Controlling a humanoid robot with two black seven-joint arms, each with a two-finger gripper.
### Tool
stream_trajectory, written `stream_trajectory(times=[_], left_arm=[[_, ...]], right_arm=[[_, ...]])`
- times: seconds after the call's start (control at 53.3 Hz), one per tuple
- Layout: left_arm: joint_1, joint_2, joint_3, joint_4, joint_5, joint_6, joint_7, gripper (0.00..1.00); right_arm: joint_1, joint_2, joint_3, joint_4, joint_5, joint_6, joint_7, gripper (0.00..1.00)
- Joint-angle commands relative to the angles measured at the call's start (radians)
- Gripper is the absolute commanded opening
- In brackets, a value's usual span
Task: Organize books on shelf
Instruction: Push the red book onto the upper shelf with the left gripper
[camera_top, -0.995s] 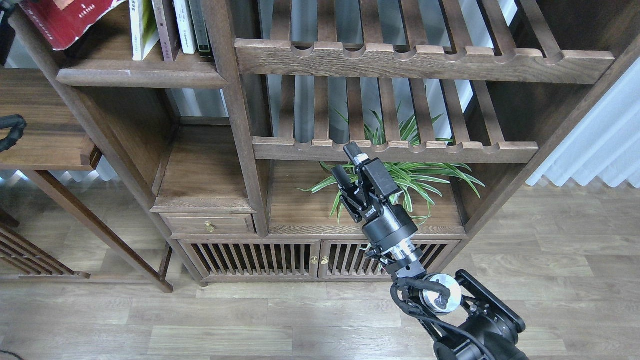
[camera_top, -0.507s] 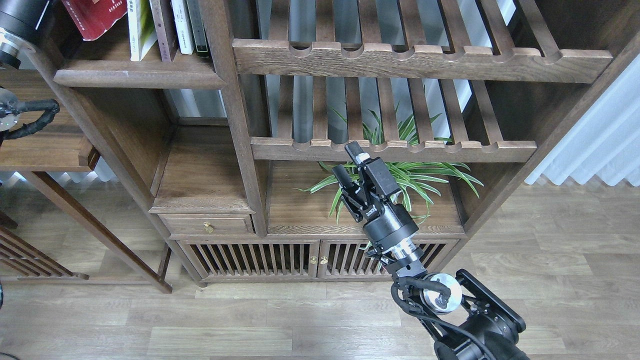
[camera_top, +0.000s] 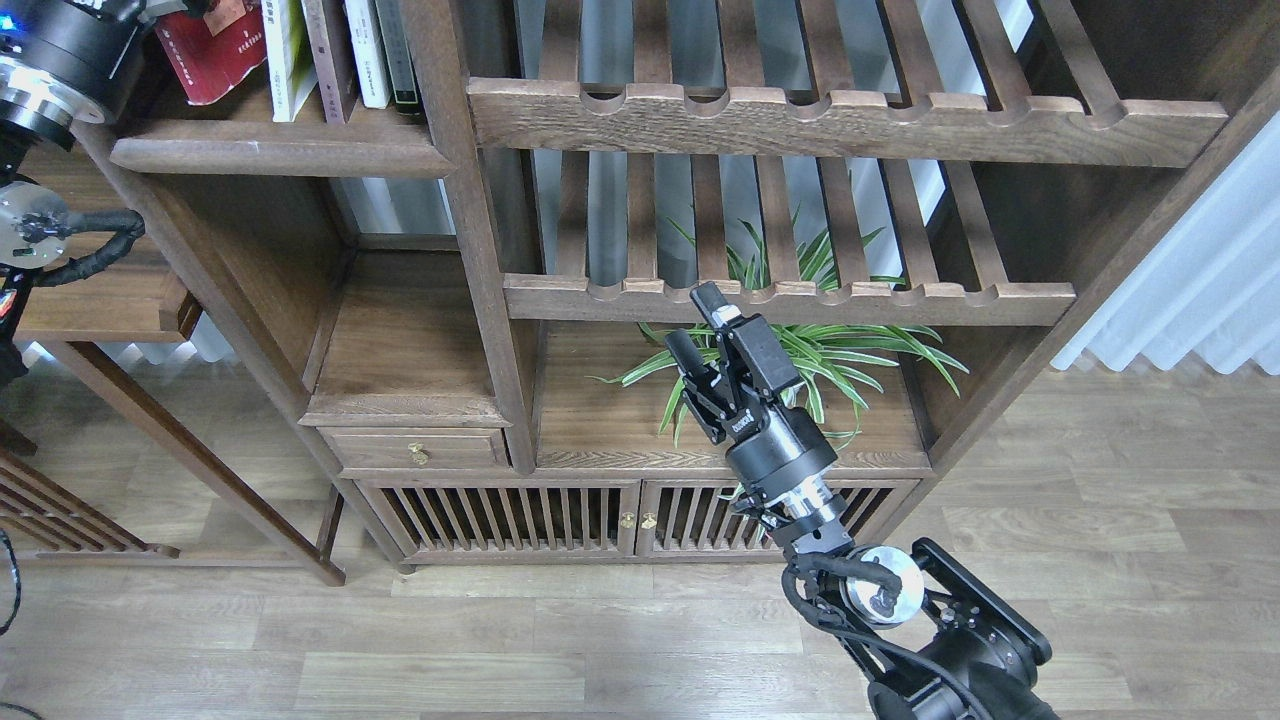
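Note:
The red book (camera_top: 210, 60) leans tilted at the left end of the dark-brown shelf (camera_top: 280, 157), at the top left. My left gripper (camera_top: 165, 8) is at the book's upper edge and grips it; its fingers are mostly cut off by the top of the view. To the right of it stand the yellow-green and white book (camera_top: 281, 60) and the dark maroon book (camera_top: 326, 60), both upright. My right gripper (camera_top: 697, 325) is open and empty, held in front of the lower slatted rack, far from the books.
A thin white book (camera_top: 368, 55) and a dark-spined book (camera_top: 396, 55) stand against the shelf's right post. Two slatted racks (camera_top: 840, 120) fill the bookcase's right side. A green plant (camera_top: 840, 355) sits behind my right gripper. A drawer and slatted cabinet doors lie below.
My left arm has moved right and into view with the red book. The book has come down beside the yellow-green book on the shelf. The right arm has not moved.

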Motion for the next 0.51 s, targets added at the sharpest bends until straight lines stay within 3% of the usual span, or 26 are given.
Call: stream_trajectory(times=[0.0, 0.488], left_arm=[[-0.024, -0.025, 0.008, 0.052, 0.0, -0.002, 0.0, 0.01], [-0.03, -0.04, 0.041, 0.082, 0.0, -0.003, 0.0, 0.05]], right_arm=[[0.0, 0.0, 0.0, 0.001, 0.0, 0.0, 0.0, 0.94], [0.0, 0.0, -0.002, 0.001, 0.0, 0.0, -0.002, 0.94]])
